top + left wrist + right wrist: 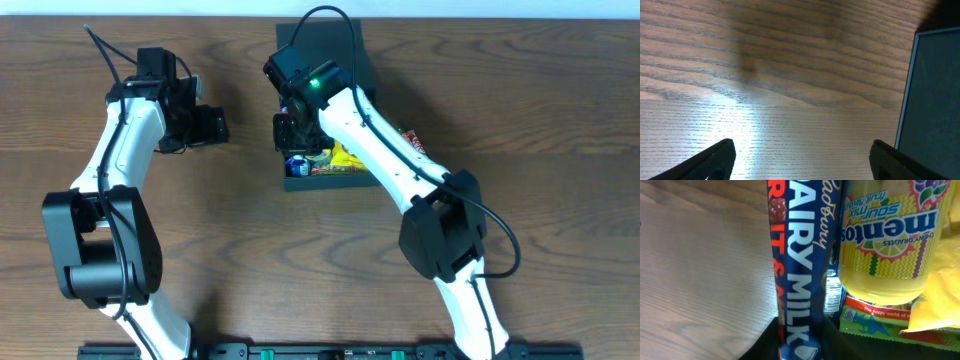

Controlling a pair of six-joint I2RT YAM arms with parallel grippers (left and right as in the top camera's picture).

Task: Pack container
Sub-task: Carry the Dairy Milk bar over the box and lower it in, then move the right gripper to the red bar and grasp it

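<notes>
The black container sits at the table's far centre with its flap lid open behind it. It holds a yellow Mentos pack, a green and red packet and a yellow packet. My right gripper is over the container's left edge. In the right wrist view it is shut on a blue Cadbury Dairy Milk bar, which lies just left of the Mentos pack. My left gripper is open and empty over bare table left of the container, as the left wrist view shows.
A red packet shows by the container's right side, partly under my right arm. The container's flap lid fills the right of the left wrist view. The wooden table surrounds the container.
</notes>
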